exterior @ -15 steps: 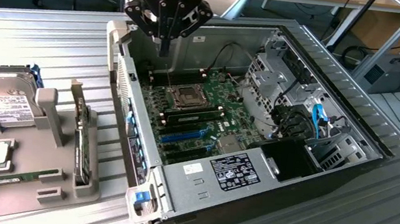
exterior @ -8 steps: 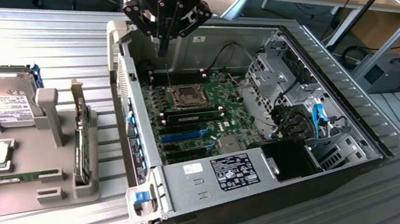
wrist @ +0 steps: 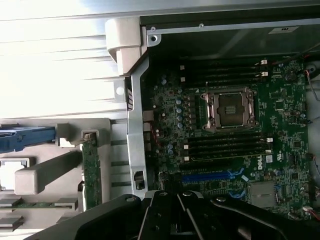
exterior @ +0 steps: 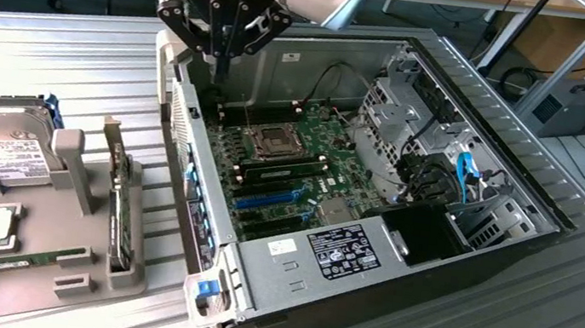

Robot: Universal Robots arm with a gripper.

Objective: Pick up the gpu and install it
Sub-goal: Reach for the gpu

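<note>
We see the gripper (exterior: 217, 67) above the rear corner of the open computer case (exterior: 375, 227), its fingers (exterior: 218, 49) pressed together, holding nothing. The gpu (exterior: 121, 207) stands on edge in the grey holder (exterior: 75, 164) on the bench (exterior: 55, 62) — exterior view's left, well apart.

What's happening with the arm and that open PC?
The robot's gripper is shut and holds nothing. It hangs over a corner of the open computer case, above the motherboard. The graphics card stands on edge in the gray holder beside the case, on the exterior view's left, with nothing touching it. The card has not been picked up yet, and the blue slots on the board are bare.
</note>
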